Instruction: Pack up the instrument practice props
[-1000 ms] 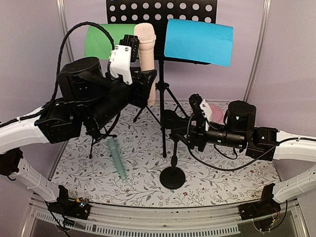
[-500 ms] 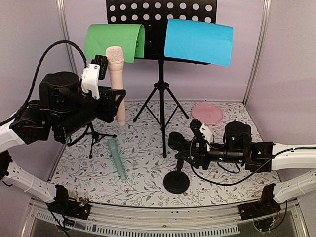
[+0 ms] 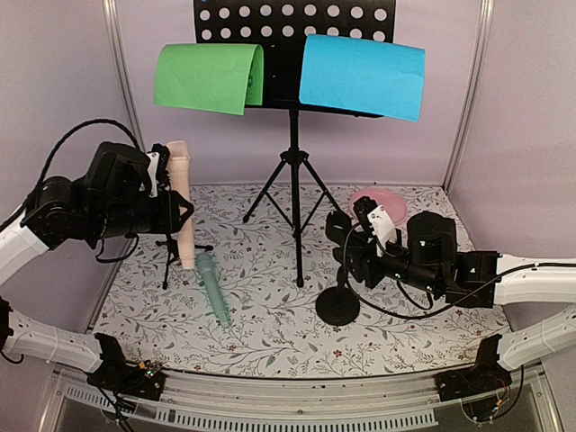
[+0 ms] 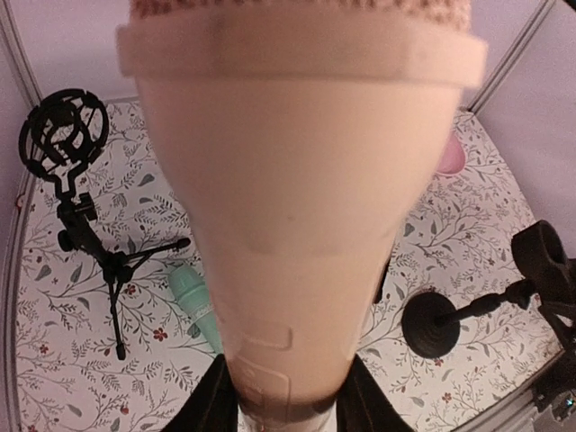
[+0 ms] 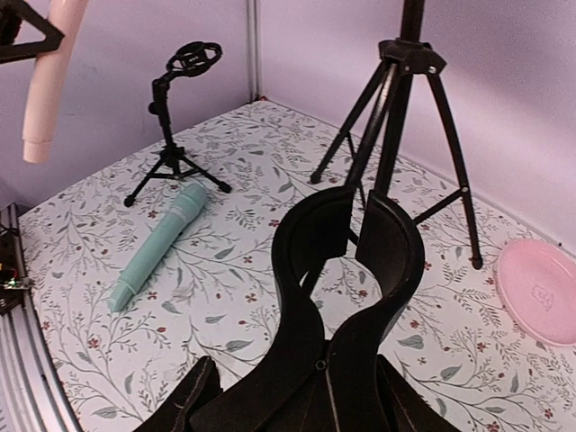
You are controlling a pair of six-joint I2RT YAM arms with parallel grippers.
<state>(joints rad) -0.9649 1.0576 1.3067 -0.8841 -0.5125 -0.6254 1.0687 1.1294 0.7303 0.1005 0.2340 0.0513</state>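
My left gripper (image 3: 169, 213) is shut on the pink microphone (image 3: 182, 193), holding it upright at the left, above the mat. The microphone (image 4: 297, 207) fills the left wrist view, with my fingers (image 4: 209, 407) at its narrow end. My right gripper (image 3: 353, 245) is shut on the clip (image 5: 351, 247) of the round-based mic support (image 3: 337, 308). The mint microphone (image 3: 211, 288) lies on the mat. A small tripod mic support (image 3: 169, 252) stands behind the pink microphone. The black music rack (image 3: 292, 27) at the back carries a green sheet (image 3: 209, 78) and a blue sheet (image 3: 362, 76).
A round pink plate (image 3: 380, 200) lies at the back right, behind my right arm. The rack's tripod legs (image 3: 295, 193) spread over the middle of the floral mat (image 3: 261, 333). Purple walls with metal posts close in the sides and back.
My left arm has swung left and down from the rack with the pink microphone. My right gripper has shifted the round-based mic support a little to the right.
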